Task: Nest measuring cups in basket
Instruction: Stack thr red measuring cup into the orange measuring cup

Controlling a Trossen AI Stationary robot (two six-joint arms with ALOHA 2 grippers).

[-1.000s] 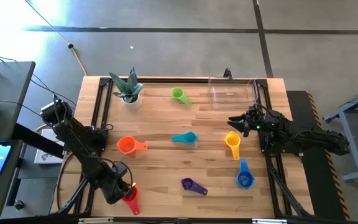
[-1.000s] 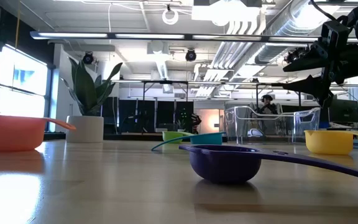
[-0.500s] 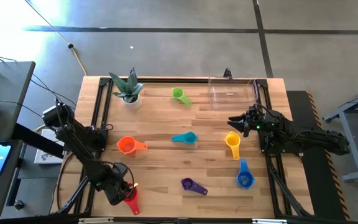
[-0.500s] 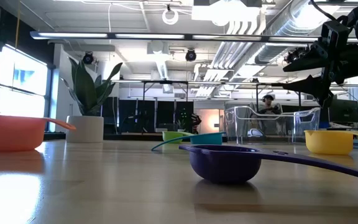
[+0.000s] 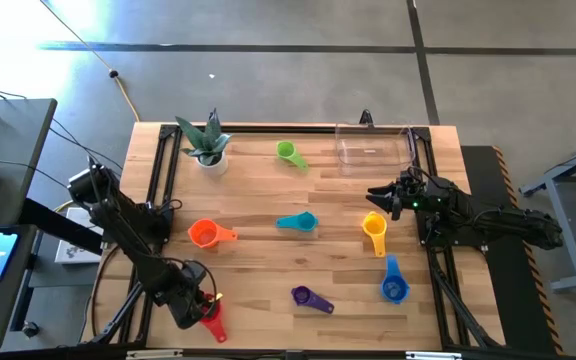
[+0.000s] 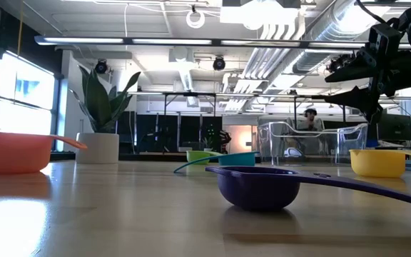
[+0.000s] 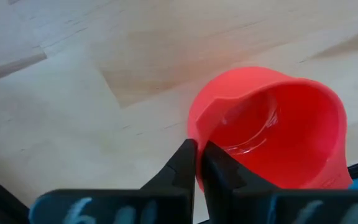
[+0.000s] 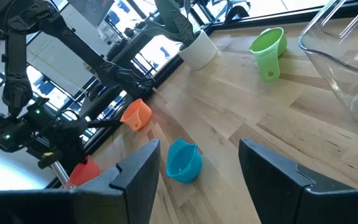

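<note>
Seven measuring cups show in the high view: green [image 5: 287, 152], orange [image 5: 204, 233], teal [image 5: 299, 221], yellow [image 5: 373, 227], blue [image 5: 394, 285] and purple [image 5: 305, 296] sit mouth-up on the wooden table. The red cup [image 5: 212, 322] is at the near left corner, with my left gripper [image 5: 201, 306] shut on it. The clear basket [image 5: 373, 148] stands at the far right. My right gripper [image 5: 380, 194] hangs open above the table's right side, between the basket and the yellow cup, with nothing between its fingers. My left gripper pinches the red cup's rim wall [image 7: 197, 144] between its two fingers, one finger [image 7: 185, 163] outside the bowl and the other [image 7: 215, 167] inside it. The fingers come from above, pointing steeply down. The cup's mouth faces up toward the wrist; its underside is hidden.
A white pot with a green plant [image 5: 207, 150] stands at the far left. Black frame rails run along the table's left [image 5: 158, 180] and right [image 5: 430, 200] edges. Bare wood lies in the middle, between the teal and purple cups.
</note>
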